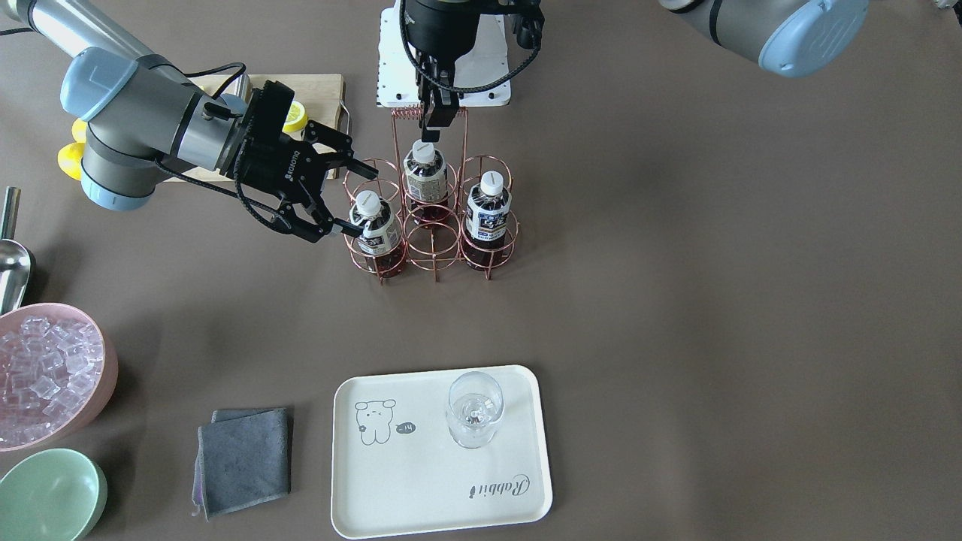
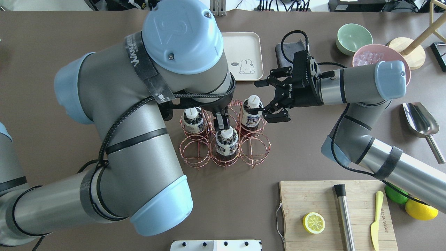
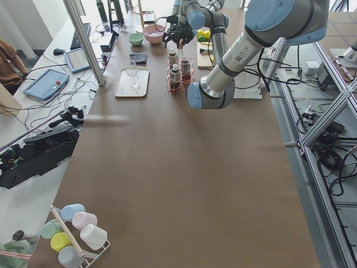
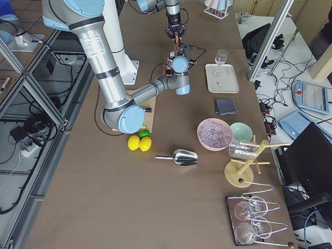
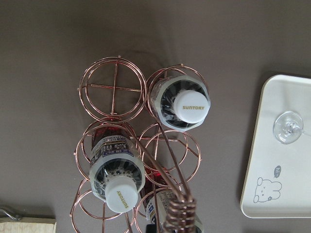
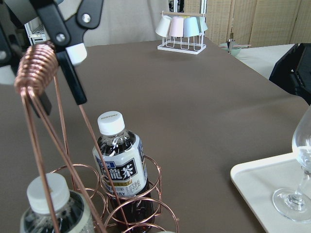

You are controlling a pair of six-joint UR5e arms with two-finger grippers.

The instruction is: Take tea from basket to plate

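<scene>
The copper wire basket point(image 1: 432, 242) stands mid-table with three tea bottles in its cells. My right gripper point(image 1: 361, 197) is open, with its jaws on either side of the top of the nearest tea bottle point(image 1: 378, 225) point(image 2: 253, 115), not closed on it. The two other bottles point(image 1: 425, 176) point(image 1: 487, 212) stand in their cells. My left gripper point(image 1: 434, 124) comes down from above and is shut on the coil of the basket's handle. The cream plate point(image 1: 421, 496) point(image 2: 244, 45) lies apart from the basket and carries a wine glass point(image 1: 473, 409).
A grey cloth point(image 1: 244, 458) lies beside the plate. A pink bowl of ice point(image 1: 45, 376), a mint bowl point(image 1: 49, 492) and a metal scoop point(image 2: 421, 122) are at the robot's right end. A cutting board point(image 2: 338, 216) holds a lemon half, a muddler and a knife.
</scene>
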